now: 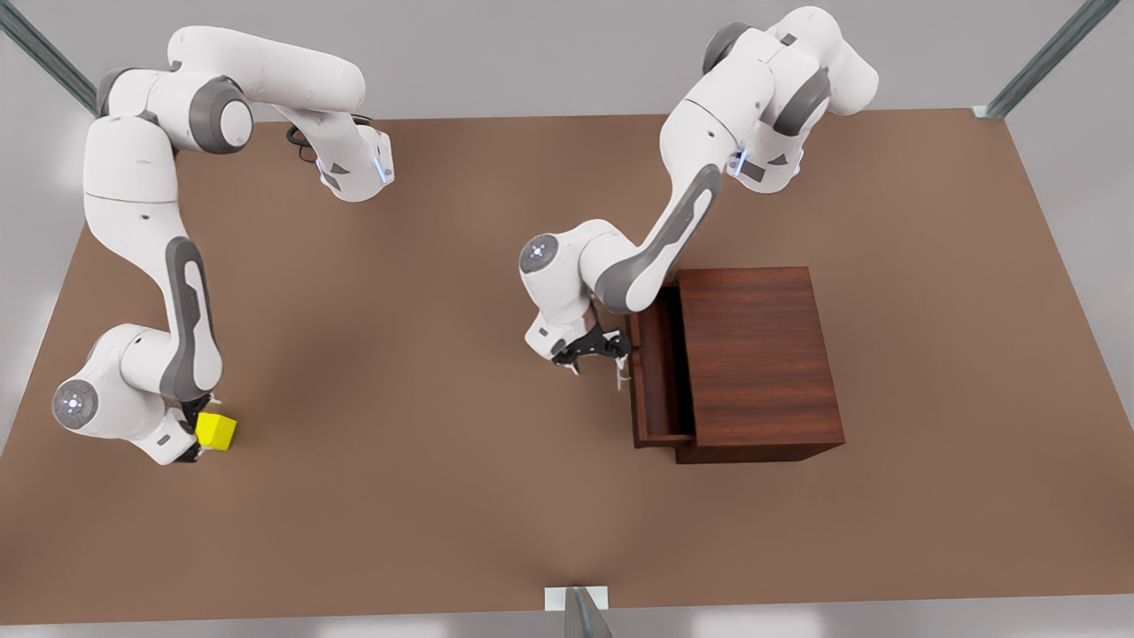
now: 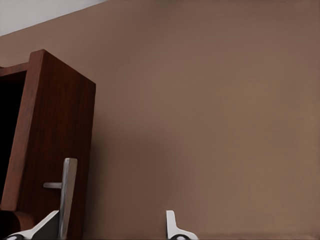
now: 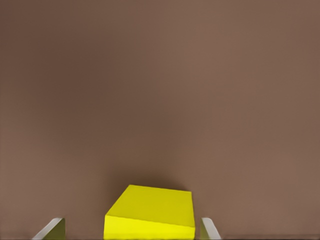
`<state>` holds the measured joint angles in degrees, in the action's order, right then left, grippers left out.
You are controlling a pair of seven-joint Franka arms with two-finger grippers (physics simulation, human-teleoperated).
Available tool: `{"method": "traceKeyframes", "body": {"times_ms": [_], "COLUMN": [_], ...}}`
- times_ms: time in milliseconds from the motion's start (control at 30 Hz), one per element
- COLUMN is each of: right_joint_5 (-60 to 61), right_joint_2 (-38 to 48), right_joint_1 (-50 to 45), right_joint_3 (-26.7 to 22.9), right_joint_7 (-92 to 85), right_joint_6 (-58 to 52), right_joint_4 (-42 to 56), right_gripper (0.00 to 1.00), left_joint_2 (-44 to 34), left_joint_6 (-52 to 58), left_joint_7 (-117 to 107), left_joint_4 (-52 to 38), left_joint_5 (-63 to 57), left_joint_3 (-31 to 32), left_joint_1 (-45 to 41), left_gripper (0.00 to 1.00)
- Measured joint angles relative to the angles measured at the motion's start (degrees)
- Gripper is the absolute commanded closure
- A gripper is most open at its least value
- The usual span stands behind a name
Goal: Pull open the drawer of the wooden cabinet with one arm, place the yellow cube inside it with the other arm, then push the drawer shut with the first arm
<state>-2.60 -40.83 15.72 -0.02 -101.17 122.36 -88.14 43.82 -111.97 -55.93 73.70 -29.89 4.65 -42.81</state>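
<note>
1. The wooden cabinet is a boxy block of dark reddish-brown wood grain, standing on the brown worktop toward the front view's right.
2. Its drawer is pulled partly out toward the front view's left — a shallow tray of the same wood, with a slim silver bar handle on the front panel.
3. The left claw sits at the drawer front, its fingers spread, one fingertip beside the handle.
4. The yellow cube is small, plain and bright — it lies on the worktop at the front view's far left, well apart from the cabinet.
5. The right claw straddles the cube with fingers spread on either side; I cannot tell whether they touch it.
</note>
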Motion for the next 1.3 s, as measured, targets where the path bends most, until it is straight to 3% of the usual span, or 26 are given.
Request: {"method": "traceKeyframes", "body": {"times_ms": [433,633,700,833,900,967,1100,1300], "right_joint_5": [0.84,1.42,1.59,2.08,2.44,2.88,3.47,4.00], "right_joint_2": [-3.01,-3.94,-3.97,-4.14,-4.46,-4.80,-5.16,-4.68], "right_joint_1": [1.06,1.71,1.86,2.02,2.03,2.02,2.03,1.61], "right_joint_3": [0.37,0.68,0.71,0.78,0.80,0.79,0.81,0.80], "right_joint_7": [-1.35,-1.72,-1.83,-2.00,-2.07,-2.13,-2.36,-2.77], "right_joint_6": [0.43,1.26,1.58,1.95,2.06,2.13,2.22,2.01], "right_joint_4": [2.34,3.06,3.03,2.47,2.33,2.27,2.32,2.57], "right_gripper": [0.00,0.00,0.00,0.00,0.00,0.00,0.23,0.28], "left_joint_2": [2.05,-2.08,-9.54,-26.95,-34.68,-35.18,-34.74,-34.71], "left_joint_6": [-0.72,3.94,7.57,14.74,14.27,14.76,15.71,17.48], "left_joint_7": [-1.71,-1.87,-0.45,8.84,13.90,18.98,27.56,37.43], "left_joint_4": [-3.44,-3.44,-2.31,7.90,17.48,16.64,16.58,16.82], "left_joint_5": [-0.10,0.89,5.33,21.37,26.69,28.76,30.97,32.11], "left_joint_3": [0.01,1.47,1.63,1.42,0.99,0.78,0.34,0.10], "left_joint_1": [-2.06,-3.46,3.16,35.21,42.52,44.07,43.87,45.76], "left_gripper": [0.00,0.00,0.00,0.00,0.00,0.00,0.00,0.00]}}
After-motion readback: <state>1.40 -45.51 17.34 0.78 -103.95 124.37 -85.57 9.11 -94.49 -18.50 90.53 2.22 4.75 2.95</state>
